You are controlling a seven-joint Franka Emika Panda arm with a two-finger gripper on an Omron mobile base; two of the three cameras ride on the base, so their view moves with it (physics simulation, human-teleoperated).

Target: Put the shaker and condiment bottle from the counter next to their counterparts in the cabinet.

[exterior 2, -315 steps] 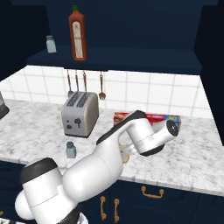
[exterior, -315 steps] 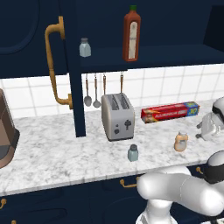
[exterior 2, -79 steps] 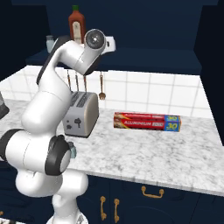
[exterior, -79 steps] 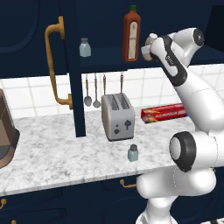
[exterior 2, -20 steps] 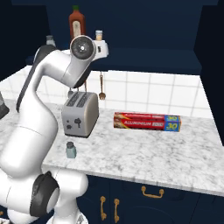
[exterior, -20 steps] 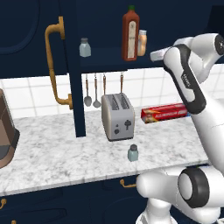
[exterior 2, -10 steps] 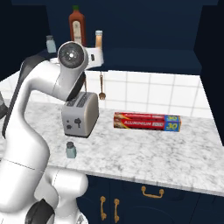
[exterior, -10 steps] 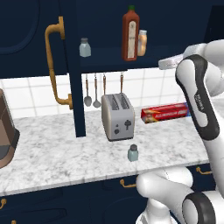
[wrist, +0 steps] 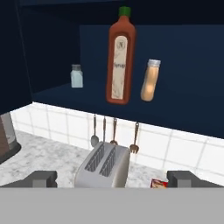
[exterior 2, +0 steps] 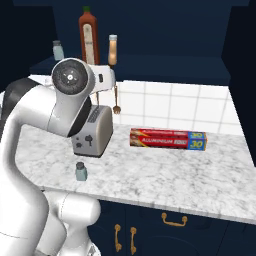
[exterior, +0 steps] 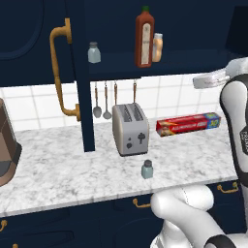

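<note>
The shaker (exterior: 147, 169) stands on the counter (exterior: 58, 169) near its front edge, in front of the toaster; it shows again in the right base view (exterior 2: 81, 171). The condiment bottle (exterior: 157, 47) stands upright on the cabinet (exterior: 193, 29) shelf, right beside the tall red-brown bottle (exterior: 144, 36). The pale shaker (exterior: 94, 52) sits further left on the same shelf. My gripper (wrist: 112, 178) is open and empty, drawn back from the shelf and facing it, with the condiment bottle (wrist: 150, 81) and tall bottle (wrist: 119, 61) ahead. From the left base view the gripper (exterior: 198, 82) hangs in front of the shelf's right part.
A toaster (exterior: 130, 128) stands mid-counter under hanging utensils (exterior: 104, 99). A red foil box (exterior: 188, 124) lies to its right by the tiled wall. The open cabinet door with its brass handle (exterior: 60, 72) juts out at left, above a brown appliance (exterior: 5, 150).
The arm has pulled back from the shelf, away from the condiment bottle, which stays standing beside the tall bottle. The jaws stayed open.
</note>
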